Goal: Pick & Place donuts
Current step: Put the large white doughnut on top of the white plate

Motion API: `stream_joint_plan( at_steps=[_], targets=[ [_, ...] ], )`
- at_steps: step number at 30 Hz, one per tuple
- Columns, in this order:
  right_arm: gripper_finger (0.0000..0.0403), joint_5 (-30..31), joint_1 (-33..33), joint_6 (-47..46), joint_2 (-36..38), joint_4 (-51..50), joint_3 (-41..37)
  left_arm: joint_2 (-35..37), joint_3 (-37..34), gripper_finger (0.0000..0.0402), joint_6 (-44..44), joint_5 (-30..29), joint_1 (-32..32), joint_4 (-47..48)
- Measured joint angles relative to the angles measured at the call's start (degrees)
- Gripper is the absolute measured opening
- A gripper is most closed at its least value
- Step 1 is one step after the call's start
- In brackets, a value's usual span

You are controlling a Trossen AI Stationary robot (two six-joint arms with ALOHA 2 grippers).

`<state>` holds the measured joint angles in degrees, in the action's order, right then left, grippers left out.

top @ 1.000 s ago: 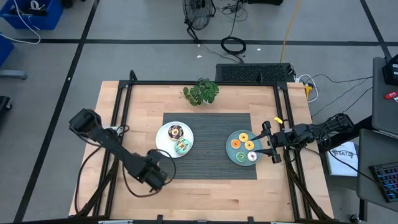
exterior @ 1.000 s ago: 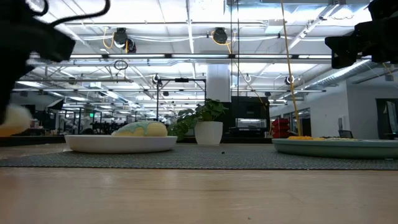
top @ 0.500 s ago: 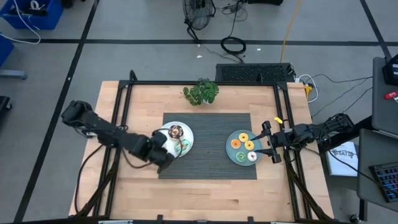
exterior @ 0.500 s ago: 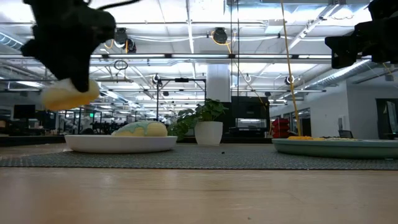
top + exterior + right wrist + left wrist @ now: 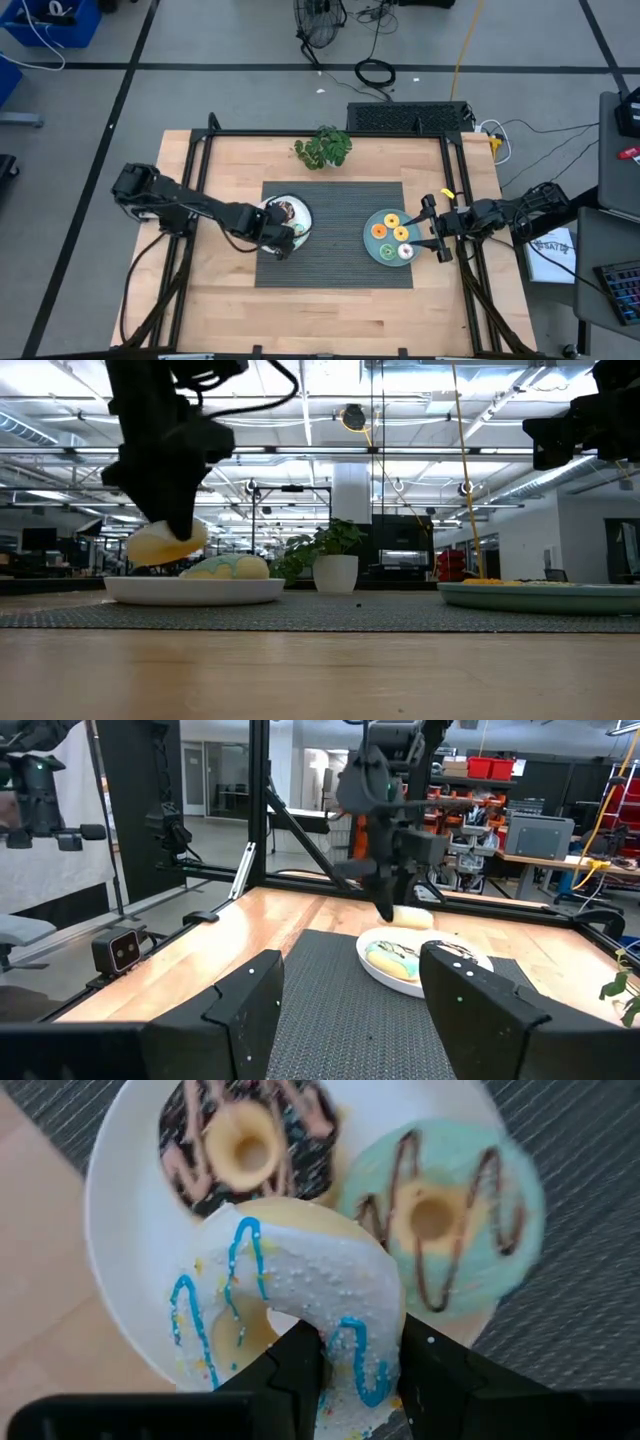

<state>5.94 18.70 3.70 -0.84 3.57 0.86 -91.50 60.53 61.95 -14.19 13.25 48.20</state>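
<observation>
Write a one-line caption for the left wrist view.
Left gripper holds a white-iced donut above the white plate with two donuts on it.

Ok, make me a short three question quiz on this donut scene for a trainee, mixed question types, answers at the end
1. True or false: the left hand is shut on the white-iced donut with blue squiggles.
2. Which plate is that donut hanging over? A) the white plate B) the teal plate C) neither
3. Fill in: the right hand waits open at the edge of the ____ plate.

Key
1. True; the left wrist view shows its fingers gripping the ring.
2. A; the chocolate donut and mint donut already lie there.
3. teal
</observation>
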Motion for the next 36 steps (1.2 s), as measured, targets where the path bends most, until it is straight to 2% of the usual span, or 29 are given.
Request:
stream_joint_plan(
  at_steps=[4,11,21,24,31,36],
  targets=[
    [0.0222,0.0,0.0,0.0,0.0,0.0,0.0,-3.0,0.0,0.0117,0.0,2.3,-0.2,0.3],
    [0.0222,0.0,0.0,0.0,0.0,0.0,0.0,-6.7,0.0,0.0117,-0.4,2.6,-0.2,0.2],
    [0.0222,0.0,0.0,0.0,0.0,0.0,0.0,-6.8,0.0,0.0123,-1.7,6.2,-1.2,-0.8],
    [0.0222,0.0,0.0,0.0,0.0,0.0,0.0,-6.8,0.0,0.0154,-1.1,5.6,-1.4,-0.9],
    [0.0222,0.0,0.0,0.0,0.0,0.0,0.0,-6.8,0.0,0.0277,-0.8,5.3,-2.4,-0.9],
    [0.0222,0.0,0.0,0.0,0.0,0.0,0.0,-6.8,0.6,0.0341,-1.5,5.9,-2.9,-0.8]
  ],
)
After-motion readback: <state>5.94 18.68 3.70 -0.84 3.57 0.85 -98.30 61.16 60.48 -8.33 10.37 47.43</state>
